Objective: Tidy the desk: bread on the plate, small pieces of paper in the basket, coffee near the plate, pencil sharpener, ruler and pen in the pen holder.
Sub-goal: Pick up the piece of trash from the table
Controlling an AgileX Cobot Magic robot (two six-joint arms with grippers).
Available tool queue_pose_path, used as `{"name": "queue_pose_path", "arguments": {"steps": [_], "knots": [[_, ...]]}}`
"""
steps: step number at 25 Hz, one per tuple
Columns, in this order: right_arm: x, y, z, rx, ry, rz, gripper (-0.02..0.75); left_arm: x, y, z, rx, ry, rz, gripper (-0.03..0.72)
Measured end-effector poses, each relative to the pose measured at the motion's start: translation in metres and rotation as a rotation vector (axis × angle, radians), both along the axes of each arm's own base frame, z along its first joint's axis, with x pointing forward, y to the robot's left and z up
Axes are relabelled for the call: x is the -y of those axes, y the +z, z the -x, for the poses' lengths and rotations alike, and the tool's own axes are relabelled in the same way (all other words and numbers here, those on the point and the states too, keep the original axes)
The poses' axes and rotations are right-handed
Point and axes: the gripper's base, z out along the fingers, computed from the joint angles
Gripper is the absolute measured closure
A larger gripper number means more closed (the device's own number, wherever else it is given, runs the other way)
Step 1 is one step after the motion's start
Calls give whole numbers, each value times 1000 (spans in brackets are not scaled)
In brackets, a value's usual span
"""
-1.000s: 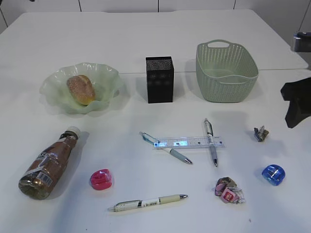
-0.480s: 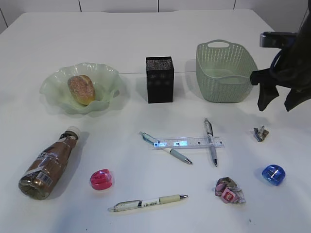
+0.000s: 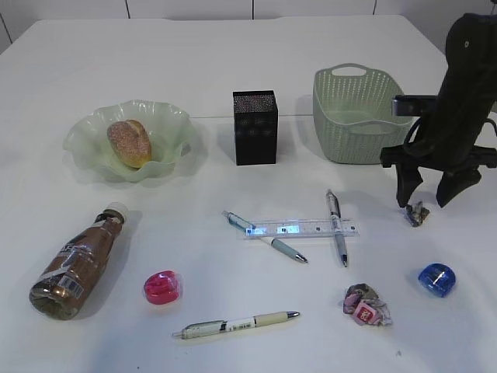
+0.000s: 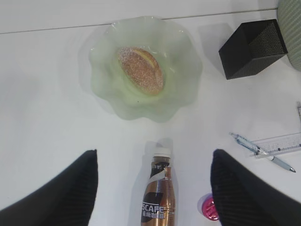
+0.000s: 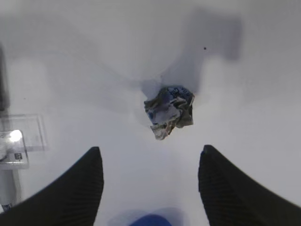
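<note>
Right gripper [image 3: 425, 196] open, empty, hanging over the desk [image 3: 233, 70]. Small grey-brown paper wad [image 5: 168, 112] lies on the desk at 12 o'clock between its fingers [image 5: 70, 188], untouched. Basket [image 3: 359, 116] at 10 o'clock.

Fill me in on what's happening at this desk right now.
A two-armed robot is tidying a white desk. The right claw hangs open just above the small grey-brown paper wad, not yet gripping it. The left claw is open over the coffee bottle, which lies on its side. The bread sits on the green plate. The pens, the ruler, both sharpeners and the pink paper wad lie loose; the pen holder and basket stand behind them.
</note>
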Motion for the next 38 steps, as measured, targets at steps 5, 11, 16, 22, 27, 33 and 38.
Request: {"name": "queue_pose_path", "arguments": {"steps": [5,11,16,22,27,33,38], "knots": [[0,-22,-3,-51,-2,3,239,0,0,0,-1,0,0,161],[1,-32,-6,-61,6,19,239,0,0,0,-1,0,0,161],[4,-30,-13,-31,21,47,239,0,0,0,-1,0,0,161],[4,-25,-18,2,22,51,239,0,0,0,-1,0,0,161],[4,-25,-18,5,23,53,239,0,0,0,-1,-1,-1,162],[4,-25,-18,5,21,53,239,0,0,0,-1,-1,-1,163],[4,-26,-18,-1,21,53,239,0,0,0,-1,-1,-1,169]]}}
